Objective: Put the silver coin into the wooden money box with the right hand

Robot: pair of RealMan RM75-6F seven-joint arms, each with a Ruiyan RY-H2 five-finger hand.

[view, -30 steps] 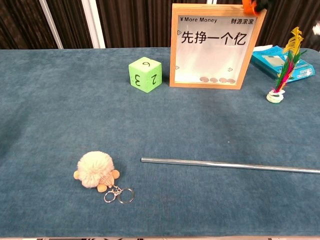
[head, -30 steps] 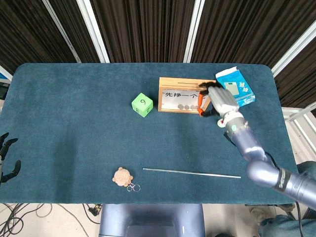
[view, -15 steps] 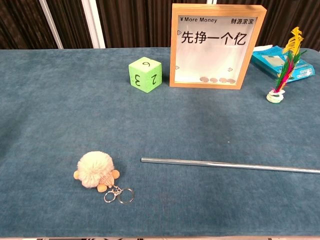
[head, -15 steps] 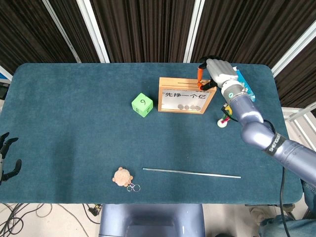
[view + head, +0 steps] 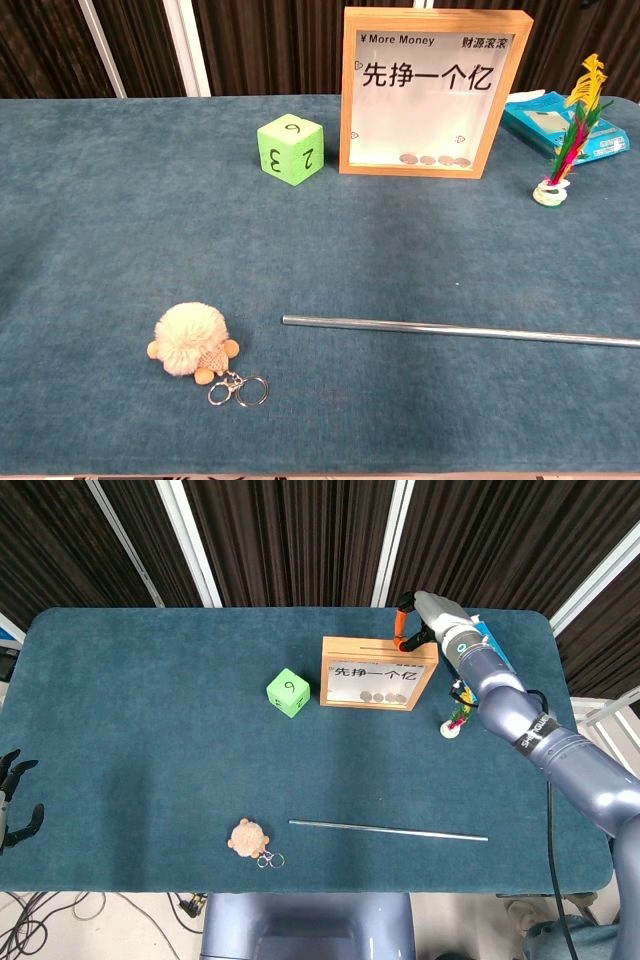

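Right hand (image 5: 428, 617) above square wooden money box (image 5: 378, 671), fingers' grip unclear, left hand (image 5: 14, 802) fingers spread.

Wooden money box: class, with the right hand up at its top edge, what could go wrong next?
1. The right hand sits at the top rear edge of the wooden money box; a nudge might tip the upright frame.
2. No silver coin is discernible in its fingers, so it may miss the slot unnoticed.
3. The feather shuttlecock stands beside the forearm.
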